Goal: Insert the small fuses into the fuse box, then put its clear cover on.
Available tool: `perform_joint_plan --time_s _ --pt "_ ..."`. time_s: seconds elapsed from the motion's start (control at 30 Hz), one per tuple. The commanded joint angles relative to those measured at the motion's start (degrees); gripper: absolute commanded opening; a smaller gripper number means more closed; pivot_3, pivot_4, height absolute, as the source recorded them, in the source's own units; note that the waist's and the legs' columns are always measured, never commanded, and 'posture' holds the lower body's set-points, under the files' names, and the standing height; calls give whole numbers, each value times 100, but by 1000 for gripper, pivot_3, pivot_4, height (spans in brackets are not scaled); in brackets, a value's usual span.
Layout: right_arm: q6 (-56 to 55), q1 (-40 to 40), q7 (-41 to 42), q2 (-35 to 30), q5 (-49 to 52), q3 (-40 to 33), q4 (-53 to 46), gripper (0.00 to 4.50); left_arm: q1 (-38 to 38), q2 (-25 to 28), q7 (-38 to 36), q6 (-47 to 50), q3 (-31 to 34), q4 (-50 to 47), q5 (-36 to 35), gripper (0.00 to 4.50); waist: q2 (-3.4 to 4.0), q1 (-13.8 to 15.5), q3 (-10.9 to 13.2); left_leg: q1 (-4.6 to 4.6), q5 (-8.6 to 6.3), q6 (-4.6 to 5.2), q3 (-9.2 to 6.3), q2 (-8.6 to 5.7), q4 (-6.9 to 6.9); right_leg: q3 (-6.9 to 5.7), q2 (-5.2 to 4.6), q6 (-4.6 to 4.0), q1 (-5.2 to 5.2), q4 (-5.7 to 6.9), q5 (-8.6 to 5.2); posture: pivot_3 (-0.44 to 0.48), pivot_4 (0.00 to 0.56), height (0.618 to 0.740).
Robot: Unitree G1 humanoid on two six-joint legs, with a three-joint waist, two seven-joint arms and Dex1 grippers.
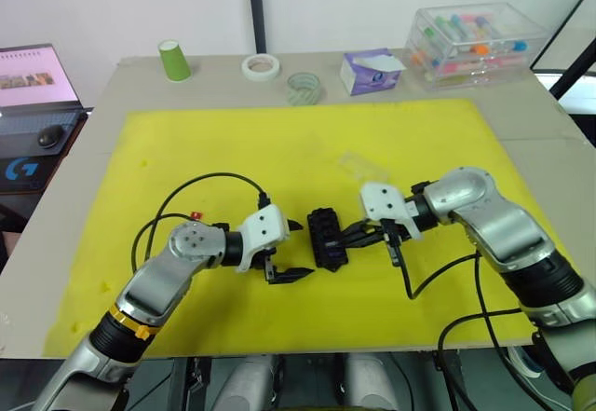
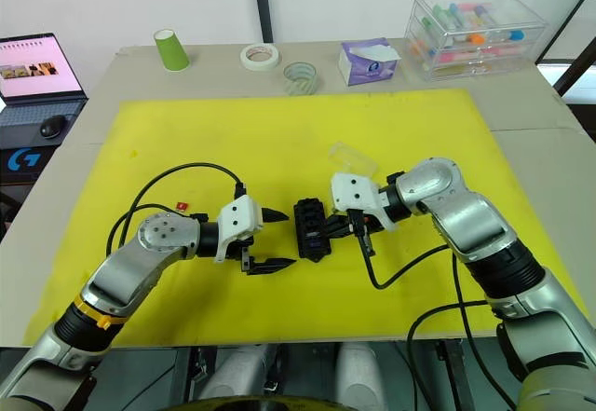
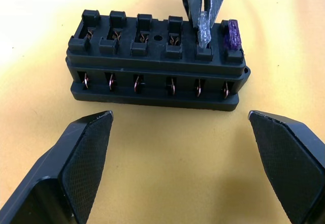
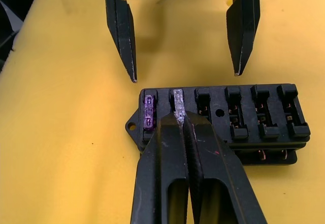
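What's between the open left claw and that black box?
Just bare yellow mat: the left wrist view shows nothing between the left gripper and the fuse box.

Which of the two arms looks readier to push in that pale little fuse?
The right. Its gripper is already shut on the pale fuse, holding it in the second slot of the fuse box, beside a purple fuse already seated. The left gripper sits open beside the box, holding nothing.
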Motion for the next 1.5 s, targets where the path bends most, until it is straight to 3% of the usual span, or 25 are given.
perform_joint_plan --time_s 0.03,0.3,0.8,1.5 --pt "-28 77 -35 -27 -319 148 119 0 -34 -30 1 -72 59 -198 -9 4474 -1 0 -2 1 0 0 0 0 0 0 0 0 1 0 0 0 150 740" --pt "369 92 -8 -55 -296 172 33 0 -33 -102 53 -86 83 -186 -26 4474 -7 0 -9 3 0 0 -1 0 0 0 0 0 4 0 0 0 150 740" --pt "-216 512 -349 -37 -517 -38 -14 0 -111 -246 85 -168 58 -9 50 4474 -15 10 -16 28 0 0 -2 0 -3 -1 1 0 27 -3 0 0 150 740" --pt "-217 666 -281 186 44 -499 -114 0 -158 -274 66 -188 56 51 53 4474 -15 83 -16 29 0 0 -2 0 -3 -1 1 0 29 -4 0 0 150 740"
